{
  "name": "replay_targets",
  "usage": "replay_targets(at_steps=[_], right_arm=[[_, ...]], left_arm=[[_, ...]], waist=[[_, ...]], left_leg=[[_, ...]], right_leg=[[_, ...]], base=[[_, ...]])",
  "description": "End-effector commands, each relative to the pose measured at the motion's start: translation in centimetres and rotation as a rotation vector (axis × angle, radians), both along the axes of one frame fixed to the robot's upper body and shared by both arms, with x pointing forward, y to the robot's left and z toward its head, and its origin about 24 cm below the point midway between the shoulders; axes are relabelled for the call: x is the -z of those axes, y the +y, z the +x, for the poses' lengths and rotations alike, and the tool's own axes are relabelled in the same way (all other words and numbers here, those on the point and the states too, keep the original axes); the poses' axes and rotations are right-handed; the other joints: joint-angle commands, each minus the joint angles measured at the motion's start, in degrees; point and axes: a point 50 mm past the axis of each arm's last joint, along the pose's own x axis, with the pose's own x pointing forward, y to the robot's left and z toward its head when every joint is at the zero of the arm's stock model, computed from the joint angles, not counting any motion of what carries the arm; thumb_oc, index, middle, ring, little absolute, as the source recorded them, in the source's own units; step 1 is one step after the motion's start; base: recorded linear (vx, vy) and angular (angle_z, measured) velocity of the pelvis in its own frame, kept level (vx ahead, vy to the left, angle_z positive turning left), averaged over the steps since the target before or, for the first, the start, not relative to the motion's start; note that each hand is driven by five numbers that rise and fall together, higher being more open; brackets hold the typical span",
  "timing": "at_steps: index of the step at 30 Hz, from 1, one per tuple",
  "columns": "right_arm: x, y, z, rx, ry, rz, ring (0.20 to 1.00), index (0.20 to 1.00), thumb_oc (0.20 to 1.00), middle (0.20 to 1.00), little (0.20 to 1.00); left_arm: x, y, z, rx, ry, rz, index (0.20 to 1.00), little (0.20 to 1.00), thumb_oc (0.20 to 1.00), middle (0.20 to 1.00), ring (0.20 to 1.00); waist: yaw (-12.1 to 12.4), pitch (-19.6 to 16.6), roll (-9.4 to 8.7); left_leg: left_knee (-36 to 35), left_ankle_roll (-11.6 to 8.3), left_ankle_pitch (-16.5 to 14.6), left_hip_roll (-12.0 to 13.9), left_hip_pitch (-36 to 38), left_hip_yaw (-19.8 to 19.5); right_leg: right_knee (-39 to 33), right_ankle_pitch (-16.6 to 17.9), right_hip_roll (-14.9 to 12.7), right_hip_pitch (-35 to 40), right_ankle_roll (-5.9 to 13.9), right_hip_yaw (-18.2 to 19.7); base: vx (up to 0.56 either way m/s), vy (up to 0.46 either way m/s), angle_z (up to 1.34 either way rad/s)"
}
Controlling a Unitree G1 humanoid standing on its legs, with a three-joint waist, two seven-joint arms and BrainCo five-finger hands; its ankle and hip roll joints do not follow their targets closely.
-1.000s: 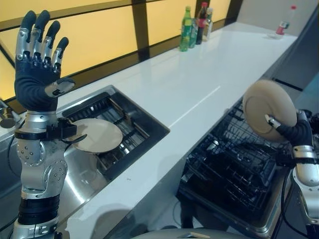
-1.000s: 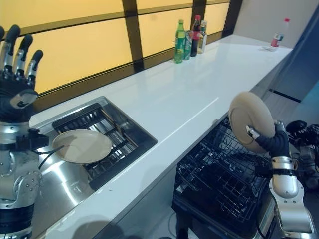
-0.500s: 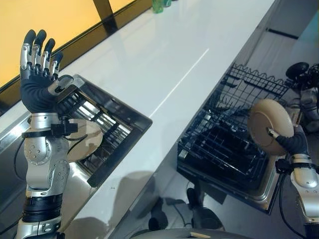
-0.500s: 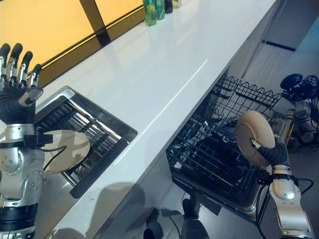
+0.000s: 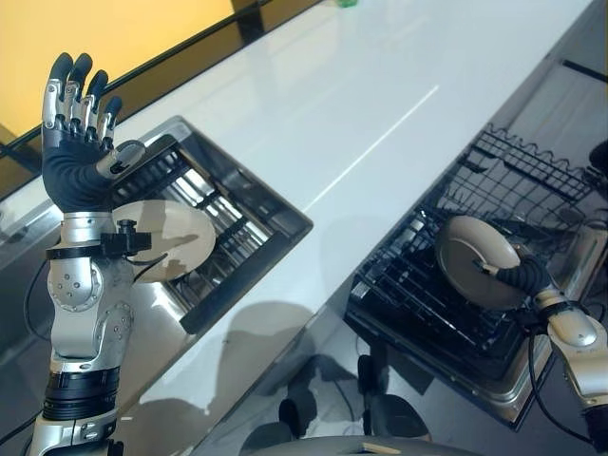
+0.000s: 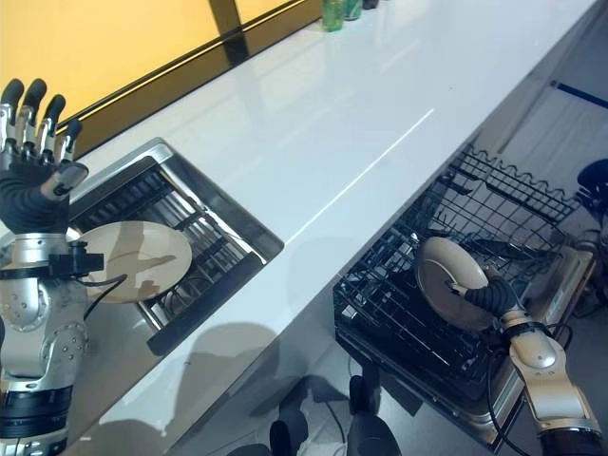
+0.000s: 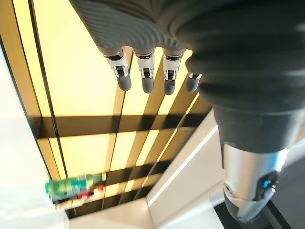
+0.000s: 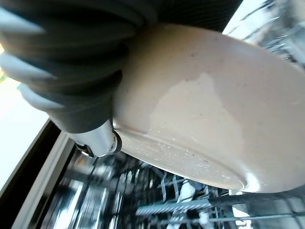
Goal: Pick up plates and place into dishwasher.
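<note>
My right hand [image 5: 521, 279] is shut on the rim of a beige plate [image 5: 472, 272], which stands tilted, low over the black wire dishwasher rack [image 5: 494, 204]; up close the plate [image 8: 200, 109] hangs just above the rack's wires. A second beige plate [image 6: 133, 258] lies flat on the rack in the sink [image 6: 233, 220]. My left hand [image 5: 79, 142] is raised upright over the sink's near side, fingers straight and holding nothing, with the fingers [image 7: 145, 76] pointing towards the yellow window panels.
A long white counter [image 5: 361, 114] runs between the sink and the pulled-out dishwasher rack. Green bottles [image 6: 334, 13] stand at the counter's far end by the yellow window wall. The open dishwasher door [image 5: 546, 375] lies under the rack.
My right hand has brought the plate down from above the rack to just over its wires, tilting it flatter. The camera has shifted. The left hand stays raised.
</note>
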Motion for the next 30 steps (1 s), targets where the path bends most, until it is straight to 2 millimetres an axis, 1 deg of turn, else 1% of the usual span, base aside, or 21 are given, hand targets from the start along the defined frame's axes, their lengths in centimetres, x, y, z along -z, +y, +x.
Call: replay_targets(at_steps=[1,4,7,12,18,20,21,22,24,27,30], right_arm=[[-3.9,0.7,1.5,-0.121,-0.161,0.051,0.200,0.200,0.200,0.200,0.200],[-3.9,0.9,1.6,-0.181,-0.123,0.055,0.200,0.200,0.200,0.200,0.200],[-2.9,1.4,1.5,-0.260,-0.038,0.081,0.200,0.200,0.200,0.200,0.200],[0.2,2.1,0.6,-0.352,0.166,0.105,0.200,0.200,0.200,0.200,0.200],[3.2,2.8,-0.3,-0.406,0.326,0.096,0.200,0.200,0.200,0.200,0.200],[3.8,3.0,-0.6,-0.416,0.363,0.067,0.200,0.200,0.200,0.200,0.200],[4.5,3.0,-0.9,-0.435,0.421,-0.009,0.200,0.200,0.200,0.200,0.200],[4.7,3.1,-1.0,-0.448,0.445,-0.053,0.200,0.200,0.200,0.200,0.200],[4.5,3.5,-0.7,-0.469,0.449,-0.120,0.200,0.200,0.200,0.200,0.200],[2.9,4.4,1.6,-0.475,0.385,-0.139,0.200,0.200,0.200,0.200,0.200],[2.5,4.7,2.7,-0.456,0.369,-0.155,0.200,0.200,0.200,0.200,0.200]], left_arm=[[-0.4,0.1,0.7,0.029,0.018,0.076,1.000,1.000,1.000,1.000,1.000],[0.1,0.5,0.6,0.029,0.042,0.079,1.000,1.000,1.000,1.000,1.000],[0.5,0.7,0.6,0.032,0.063,0.081,1.000,1.000,1.000,1.000,1.000],[1.3,0.6,0.8,0.063,0.109,0.076,1.000,1.000,1.000,1.000,1.000],[1.6,-0.2,1.1,0.093,0.121,0.092,1.000,1.000,1.000,1.000,1.000],[1.6,-0.3,1.2,0.096,0.125,0.094,1.000,1.000,1.000,1.000,1.000],[1.6,-0.4,1.2,0.096,0.131,0.097,1.000,1.000,1.000,1.000,1.000],[1.6,-0.5,1.3,0.097,0.131,0.098,1.000,1.000,1.000,1.000,1.000],[1.1,-1.0,1.5,0.095,0.110,0.109,1.000,1.000,1.000,1.000,1.000],[-0.5,-1.7,2.3,0.088,0.041,0.112,1.000,1.000,1.000,1.000,1.000],[-1.4,-2.1,2.3,0.087,0.004,0.111,1.000,1.000,1.000,1.000,1.000]], waist=[[1.17,-6.38,-3.01],[1.84,-7.21,-3.47],[2.33,-7.85,-3.84],[2.90,-8.70,-4.28],[3.00,-7.99,-3.95],[2.93,-7.67,-3.75],[2.83,-7.28,-3.59],[2.81,-6.92,-3.49],[2.73,-5.37,-3.21],[2.26,-1.71,-2.33],[1.99,0.53,-1.49]], left_leg=[[0.52,-1.71,4.43,2.11,-7.11,-4.14],[0.44,-1.83,4.30,2.52,-6.35,-4.38],[0.13,-1.90,4.21,2.72,-5.49,-4.51],[-0.22,-2.05,4.18,2.99,-4.27,-4.63],[-0.30,-2.15,4.43,3.08,-3.78,-4.76],[-0.34,-2.16,4.55,3.02,-3.83,-4.88],[-0.30,-2.21,4.65,3.03,-3.94,-4.80],[-0.22,-2.26,4.78,3.03,-4.13,-4.84],[0.11,-2.34,5.10,2.98,-5.18,-4.97],[0.29,-2.31,5.75,2.70,-7.65,-5.39],[0.24,-2.37,6.23,2.33,-9.26,-5.75]], right_leg=[[4.82,-9.22,-2.88,4.09,3.78,-5.15],[4.63,-9.64,-2.62,5.11,3.61,-5.62],[4.19,-9.87,-2.41,6.24,3.48,-5.96],[3.50,-9.97,-2.26,7.81,3.37,-6.48],[3.42,-9.74,-2.39,8.28,3.53,-6.45],[3.48,-9.65,-2.44,8.20,3.63,-6.31],[3.55,-9.58,-2.57,8.10,3.78,-6.16],[3.61,-9.48,-2.66,7.96,3.87,-6.03],[4.02,-9.24,-2.92,6.92,4.07,-5.60],[4.52,-8.77,-3.31,4.41,4.05,-5.00],[4.27,-8.30,-3.73,3.14,4.22,-4.68]], base=[[0.13,-0.064,0.04],[0.11,-0.036,0.05],[0.10,-0.025,0.07],[0.09,-0.030,0.02],[0.02,-0.009,0.01],[0.00,0.000,0.00],[0.00,0.000,0.00],[-0.03,-0.028,0.01],[-0.16,-0.034,0.00],[-0.29,-0.012,-0.02],[-0.19,0.018,-0.05]])
